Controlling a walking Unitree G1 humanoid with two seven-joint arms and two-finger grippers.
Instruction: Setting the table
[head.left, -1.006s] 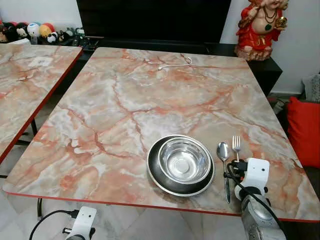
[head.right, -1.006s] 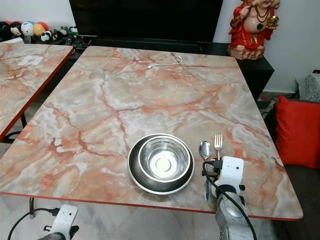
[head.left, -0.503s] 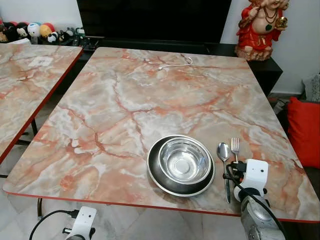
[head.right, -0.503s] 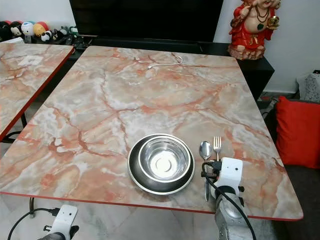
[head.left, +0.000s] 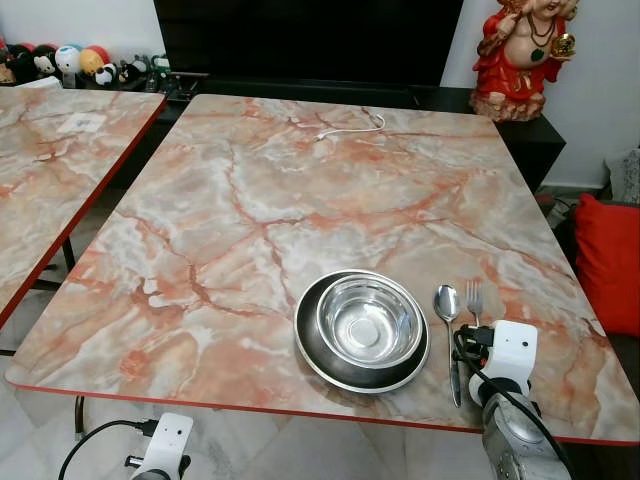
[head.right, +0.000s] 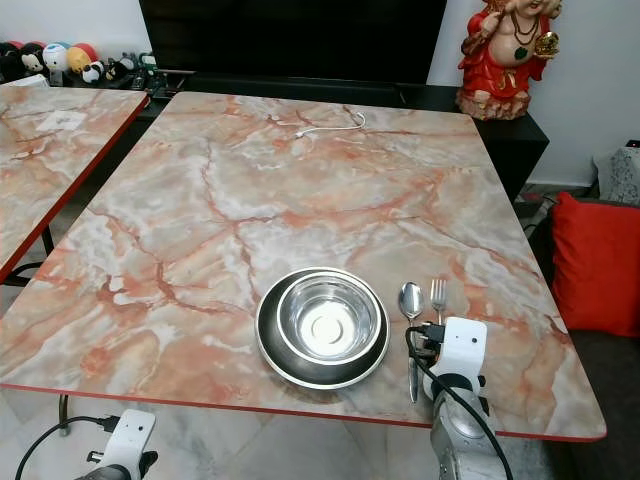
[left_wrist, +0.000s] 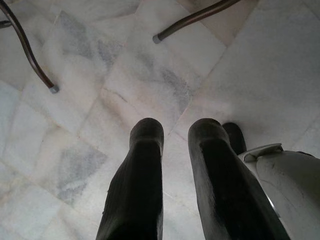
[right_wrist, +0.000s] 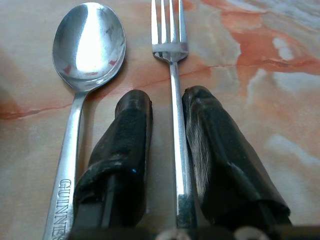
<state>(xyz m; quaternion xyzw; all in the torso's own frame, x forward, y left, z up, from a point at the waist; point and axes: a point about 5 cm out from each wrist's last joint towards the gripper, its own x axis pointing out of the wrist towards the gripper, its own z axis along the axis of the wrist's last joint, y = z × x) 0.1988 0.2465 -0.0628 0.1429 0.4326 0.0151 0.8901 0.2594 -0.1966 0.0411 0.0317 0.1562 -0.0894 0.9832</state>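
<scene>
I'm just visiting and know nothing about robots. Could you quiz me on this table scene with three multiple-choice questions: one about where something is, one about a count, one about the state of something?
1. Where does the spoon lie?
A. Inside the bowl
B. Between the bowl and the fork
C. At the table's far edge

2. How many pieces of cutlery are on the table?
A. Two
B. Four
C. Five

3. How does the right gripper stand?
A. Raised high above the bowl
B. Holding the spoon
C. Low at the table, a finger on each side of the fork's handle

Answers:
1. B: the spoon lies just right of the bowl, which sits in a dark plate, with the fork on its other side.
2. A: one spoon and one fork.
3. C: the right wrist view shows the handle running between the two black fingers.
</scene>
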